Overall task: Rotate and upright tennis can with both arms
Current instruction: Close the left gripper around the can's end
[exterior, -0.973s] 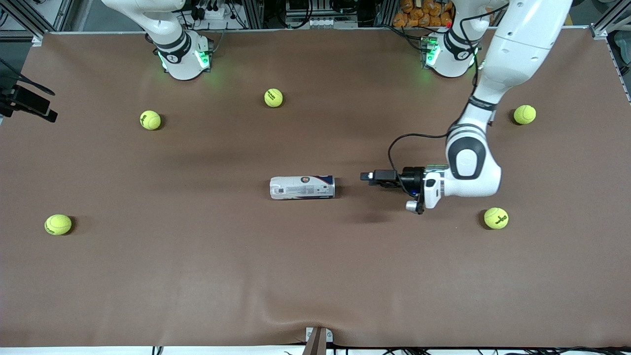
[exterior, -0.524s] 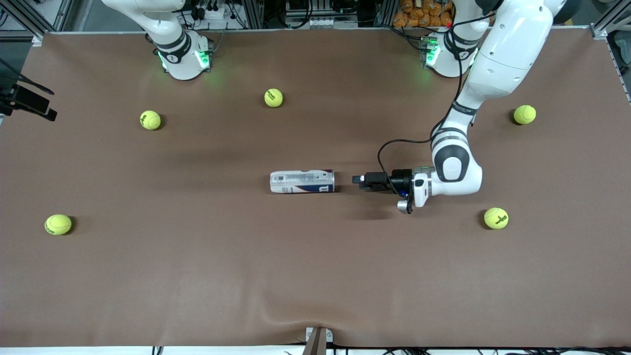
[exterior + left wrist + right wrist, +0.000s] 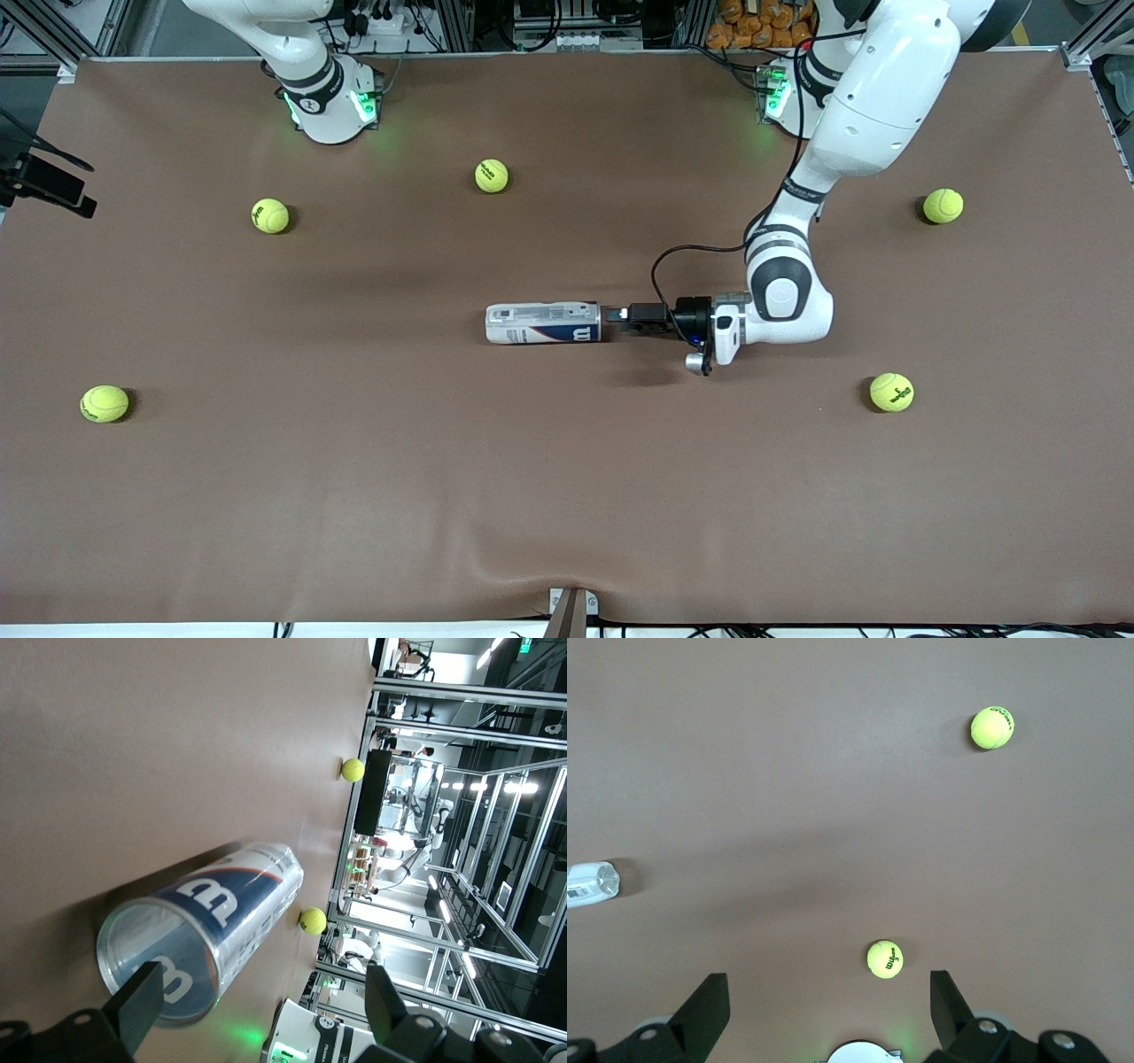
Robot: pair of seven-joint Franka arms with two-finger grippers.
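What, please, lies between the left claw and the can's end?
Nothing: the open left claw is right at the lying can, one finger in front of the end cap, the other above it. Front and left wrist views show it.

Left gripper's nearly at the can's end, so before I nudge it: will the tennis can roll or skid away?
Likely to roll: the tennis can is a smooth cylinder lying on its side on the flat brown table. It looks see-through and empty at the end facing the open left gripper, so probably light and quick to skid from an end push. The right arm waits, its gripper open, high over the table.
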